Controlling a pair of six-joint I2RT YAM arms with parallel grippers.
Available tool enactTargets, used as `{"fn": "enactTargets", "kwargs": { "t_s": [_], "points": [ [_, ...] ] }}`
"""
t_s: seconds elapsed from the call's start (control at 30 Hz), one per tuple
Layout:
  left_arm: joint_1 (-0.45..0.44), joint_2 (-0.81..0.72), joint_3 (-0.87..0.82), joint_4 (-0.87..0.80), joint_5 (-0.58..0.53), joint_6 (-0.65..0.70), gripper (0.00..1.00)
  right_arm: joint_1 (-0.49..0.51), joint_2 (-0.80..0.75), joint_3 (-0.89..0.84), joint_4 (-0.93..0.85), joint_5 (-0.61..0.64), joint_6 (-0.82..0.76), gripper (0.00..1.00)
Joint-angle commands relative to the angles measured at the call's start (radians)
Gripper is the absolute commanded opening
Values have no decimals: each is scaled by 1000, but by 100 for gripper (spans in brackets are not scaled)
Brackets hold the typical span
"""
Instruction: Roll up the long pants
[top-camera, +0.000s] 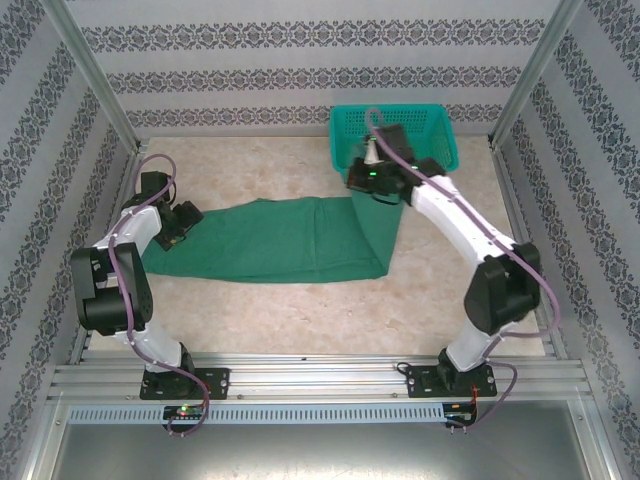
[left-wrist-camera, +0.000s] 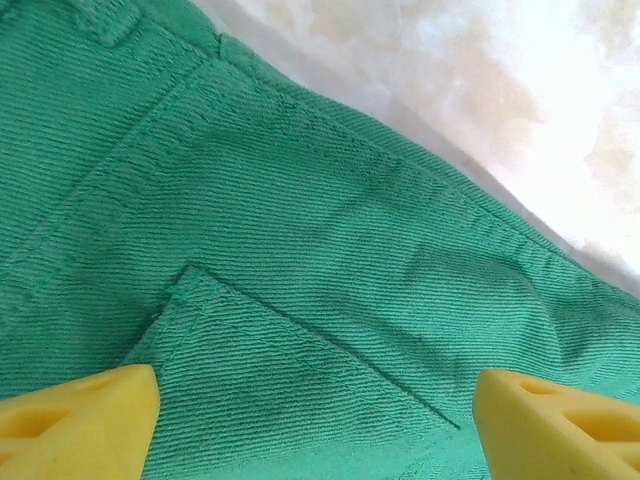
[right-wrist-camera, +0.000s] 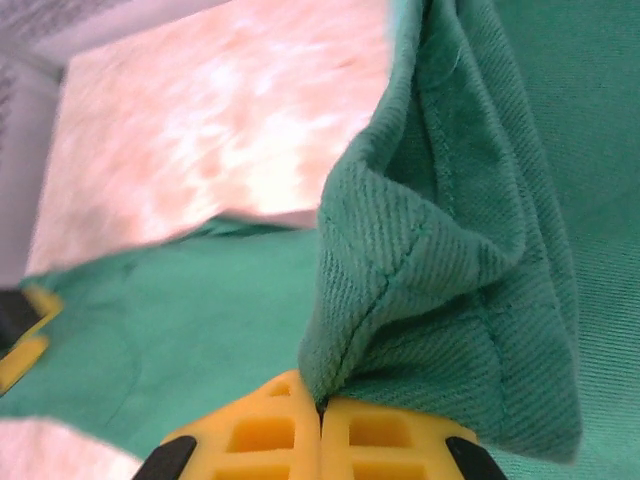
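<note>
Fingers (right-wrist-camera: 290, 425) of the right gripper (top-camera: 372, 186), made of yellow ribbed plastic, are pressed together on a bunched fold of the long pants (top-camera: 270, 245), plain dark green soft twill trousers; the cloth rises out of the pinch as a thick doubled seam. Fingers (left-wrist-camera: 85, 420) of the left gripper (top-camera: 186, 224) stand apart with nothing between them, close over a pocket seam at the waist end; you cannot tell whether they touch the cloth.

Location: the long pants lie lengthwise across the beige marbled worktop (top-camera: 300, 310); the waist end is near the left edge; the leg end is turned back on itself toward the far right corner, just in front of the teal plastic mesh basket (top-camera: 440, 130).

Step in hand, as judged: starting the roll from the leg end; the task looks barely begun.

Procedure:
1. Hold the right pinch firm; the fold is thick, and soft cloth can slip out under tension.
2. Carry the held end low and toward the left edge, laying it square on the flat part; a skewed first turn is likely to make a cone-shaped roll.
3. Press the left gripper on the waist end, so the pants do not slide as you roll.
4. Steer the raised cloth away from the basket rim.
</note>
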Motion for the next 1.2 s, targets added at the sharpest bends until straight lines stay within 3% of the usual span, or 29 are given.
{"fn": "enactTargets", "kwargs": {
  "t_s": [0.0,0.27,0.3,0.37,0.4,0.47,0.63,0.8,1.17],
  "points": [
    [-5,20,24,28,29,7,82,135,130,168,-99,-56,-35,0],
    [-5,8,29,28,66,30,83,349,456,615,-230,-205,-34,1],
    [-4,5,30,26,68,32,83,361,481,655,-244,-231,-38,21],
    [-4,3,29,30,81,39,83,366,508,688,-245,-309,-21,76],
    [-4,6,33,30,93,45,84,362,506,682,-241,-335,-8,96],
    [-4,19,38,34,132,60,85,344,461,617,-209,-342,5,98],
    [-8,66,17,83,263,75,86,257,241,270,-45,-320,62,98],
    [-39,89,-2,18,253,142,90,191,116,39,23,-277,77,98],
    [-104,0,-164,88,287,138,86,164,94,-78,91,-262,112,97]
  ]
}}
